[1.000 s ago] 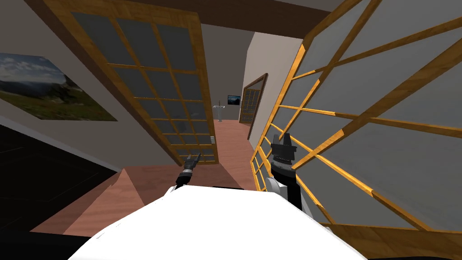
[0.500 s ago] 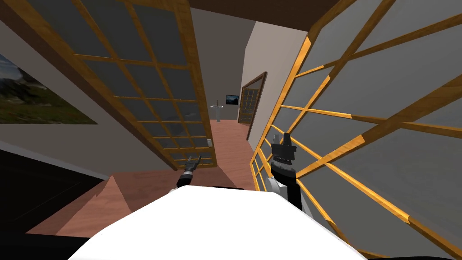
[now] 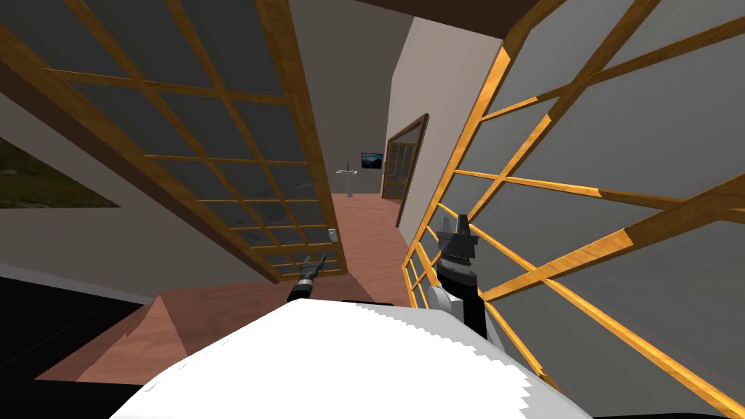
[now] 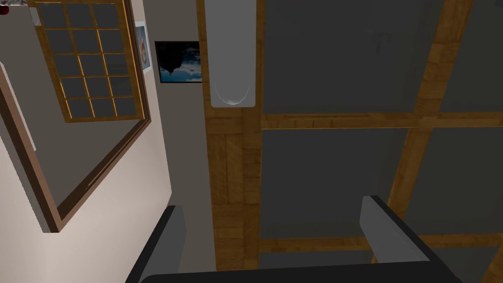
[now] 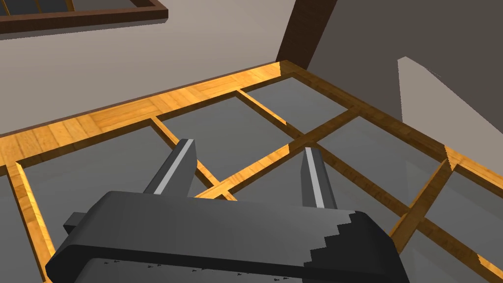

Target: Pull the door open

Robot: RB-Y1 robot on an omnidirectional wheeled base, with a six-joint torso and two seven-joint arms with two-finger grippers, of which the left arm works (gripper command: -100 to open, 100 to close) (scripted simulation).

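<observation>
Head view: two glazed wooden doors flank a hallway. The left door (image 3: 240,182) carries a small pale handle (image 3: 332,234) on its free edge, low down. The left end effector (image 3: 314,262) sits just below and near that handle, not touching it. The right end effector (image 3: 455,227) is raised close to the right door (image 3: 582,145), which has a brighter orange frame.

Left wrist view: the left end effector (image 4: 272,206) has its fingers spread wide with nothing between them but door. The stile (image 4: 231,162) runs up between the fingers, closer to one of them. The handle (image 4: 230,54), light grey with a rounded end, sits further along the stile, well ahead of the fingertips.

Right wrist view: the right end effector (image 5: 249,148) is also spread wide and empty. It points across the right door's (image 5: 221,123) panes and glazing bars, with no contact visible.

Step, my read: approach to the handle, grasp not yet made. The left door looks partly swung already, but I can't tell how far.

Next move calls for advancing the left end effector along the stile until the handle lies between the fingers. Then centre it, close, and pull along the door's arc. Risk: closing on the stile instead of the handle.
</observation>
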